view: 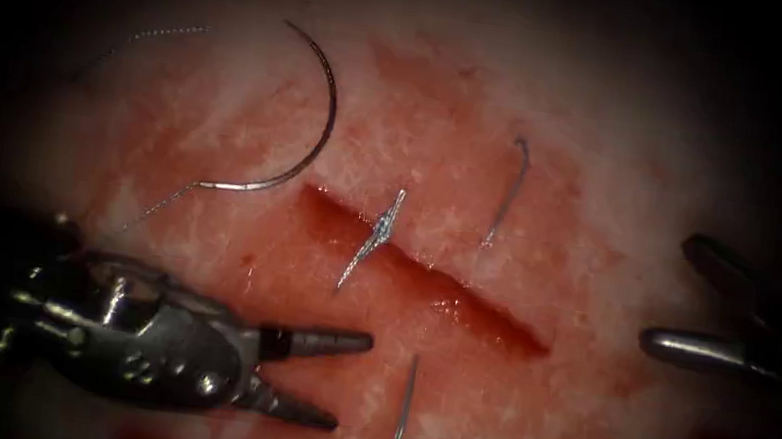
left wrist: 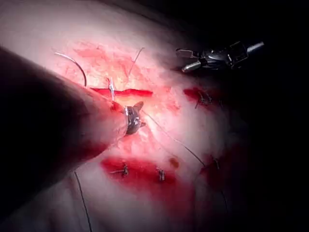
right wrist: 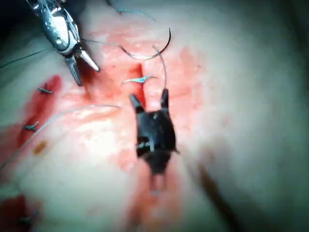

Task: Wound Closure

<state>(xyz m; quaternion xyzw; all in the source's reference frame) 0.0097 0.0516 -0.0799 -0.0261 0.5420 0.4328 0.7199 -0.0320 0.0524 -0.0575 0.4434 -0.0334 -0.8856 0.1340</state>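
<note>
No writing or brand marks can be read on either tool or on the tissue (view: 621,159).

The curved needle (view: 317,109) lies free on the tissue's surface, up and to the left of the cut (view: 424,274), held by neither tool and not driven into the tissue. It is a thin, dark metal arc, roughly a half circle. Its bulge faces the cut's upper end, and its two ends point away from the cut. The thread (view: 156,204) leaves the needle's lower end and runs down and away from the cut, toward the left tool (view: 345,380).

The cut is a dark red slit running diagonally across the tissue, with red fluid (view: 460,309) spread around it. One finished stitch (view: 370,239) crosses the cut near its upper end, its short cut ends sticking out on both sides. A loose piece of thread (view: 507,193) lies right of the cut, and another strand (view: 402,423) lies below the cut.

The left tool sits left of and below the cut, its jaws spread apart and grasping nothing. The right tool (view: 674,292) sits well to the right of the cut, its jaws also spread wide and empty; the right wrist view shows the same gap (right wrist: 149,100).
</note>
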